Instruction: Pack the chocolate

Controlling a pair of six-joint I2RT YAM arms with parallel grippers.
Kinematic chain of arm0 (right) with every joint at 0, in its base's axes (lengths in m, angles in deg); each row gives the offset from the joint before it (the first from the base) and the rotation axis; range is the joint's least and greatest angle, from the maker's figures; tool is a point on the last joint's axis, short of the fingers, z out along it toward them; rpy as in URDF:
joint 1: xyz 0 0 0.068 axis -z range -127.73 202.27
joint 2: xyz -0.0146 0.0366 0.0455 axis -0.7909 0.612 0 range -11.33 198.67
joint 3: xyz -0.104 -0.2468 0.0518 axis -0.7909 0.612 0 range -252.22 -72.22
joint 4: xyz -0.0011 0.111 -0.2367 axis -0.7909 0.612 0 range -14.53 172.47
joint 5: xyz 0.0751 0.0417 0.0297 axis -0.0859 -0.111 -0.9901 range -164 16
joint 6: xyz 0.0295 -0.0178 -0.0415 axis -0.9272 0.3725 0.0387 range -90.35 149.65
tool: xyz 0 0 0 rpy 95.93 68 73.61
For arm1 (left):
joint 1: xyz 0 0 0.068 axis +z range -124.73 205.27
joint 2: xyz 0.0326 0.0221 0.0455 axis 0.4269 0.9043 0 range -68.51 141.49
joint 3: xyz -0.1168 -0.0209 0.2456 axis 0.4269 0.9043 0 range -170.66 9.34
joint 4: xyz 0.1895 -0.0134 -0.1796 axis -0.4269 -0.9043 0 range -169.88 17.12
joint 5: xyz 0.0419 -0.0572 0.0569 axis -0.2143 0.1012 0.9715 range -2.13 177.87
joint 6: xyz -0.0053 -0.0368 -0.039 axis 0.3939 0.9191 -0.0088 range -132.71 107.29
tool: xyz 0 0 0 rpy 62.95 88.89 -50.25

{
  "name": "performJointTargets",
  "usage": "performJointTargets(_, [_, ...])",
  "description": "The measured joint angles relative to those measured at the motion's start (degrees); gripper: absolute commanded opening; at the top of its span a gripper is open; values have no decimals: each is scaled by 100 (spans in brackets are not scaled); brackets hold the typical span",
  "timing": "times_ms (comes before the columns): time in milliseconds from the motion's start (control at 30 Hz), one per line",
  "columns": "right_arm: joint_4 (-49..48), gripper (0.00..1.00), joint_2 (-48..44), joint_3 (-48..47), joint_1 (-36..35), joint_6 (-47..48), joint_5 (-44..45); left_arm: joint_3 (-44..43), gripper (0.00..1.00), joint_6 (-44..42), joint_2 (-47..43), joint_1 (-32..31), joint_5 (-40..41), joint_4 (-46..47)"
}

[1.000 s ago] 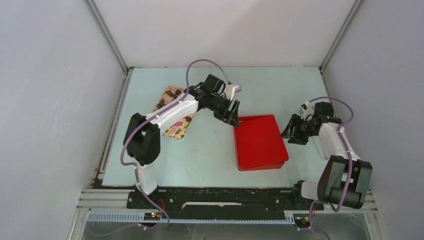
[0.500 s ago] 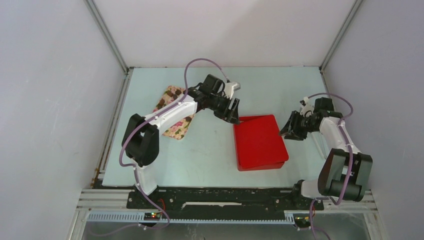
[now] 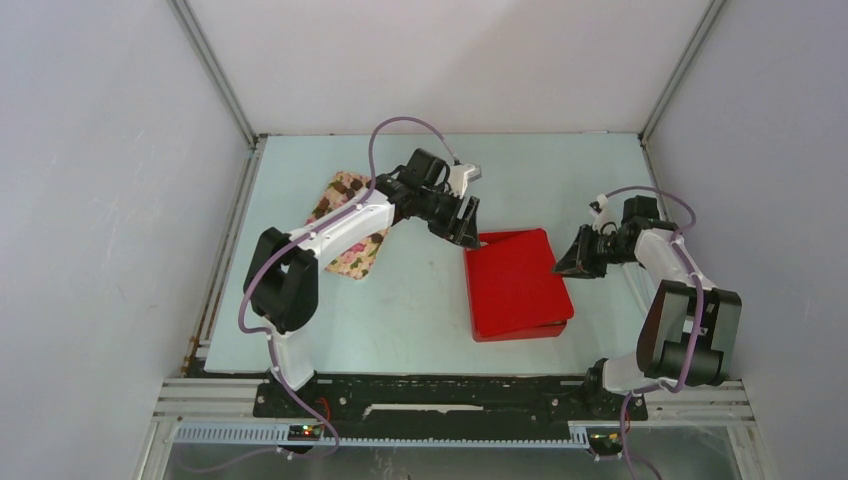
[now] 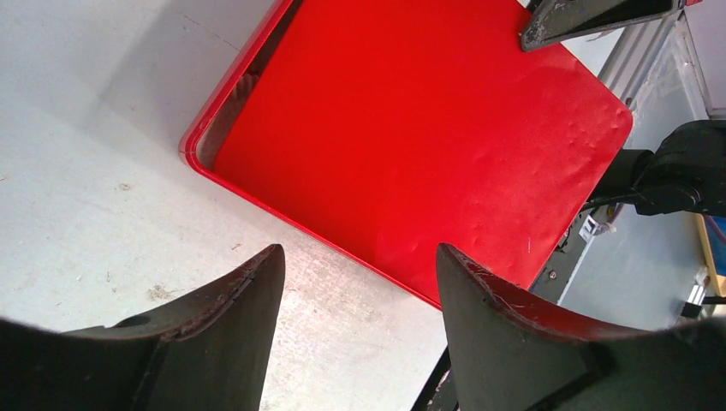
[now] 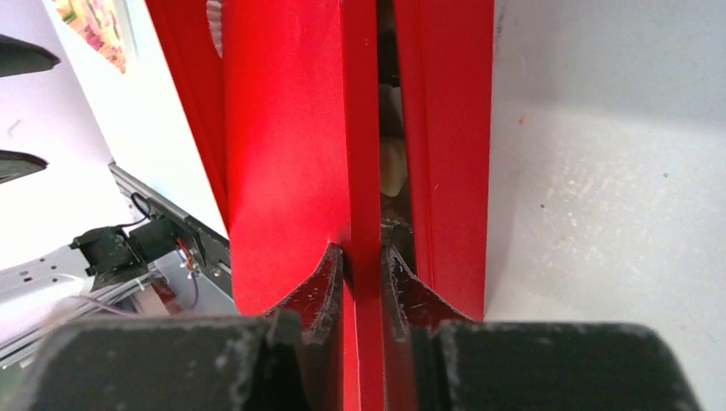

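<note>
A flat red lid (image 3: 515, 280) lies slightly askew on a red box (image 3: 520, 330) at the table's middle right. My right gripper (image 5: 361, 250) is shut on the lid's right edge (image 5: 282, 128), one finger above it and one below. Through the gap between the lid and the box wall (image 5: 445, 128) shows a pale tan chocolate (image 5: 391, 163); the rest inside is hidden. My left gripper (image 4: 360, 253) hovers open and empty over the table by the lid's far left corner (image 4: 428, 128). From above, the left gripper (image 3: 468, 228) and the right gripper (image 3: 562, 268) flank the box.
A floral cloth (image 3: 348, 225) with dark brown lumps on it lies at the left, partly under the left arm. A crinkled pale paper edge (image 4: 248, 86) peeks from the box's open corner. White walls close in the table on three sides.
The right gripper has moved left onto the lid's right edge and shut on it. The box has shifted slightly left. The left arm has barely moved.
</note>
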Motion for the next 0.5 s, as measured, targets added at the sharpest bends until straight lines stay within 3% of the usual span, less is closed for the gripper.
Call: performJointTargets(500, [17,2,-498,-13,-59,494,-629,11,69,0,0,0,0,76])
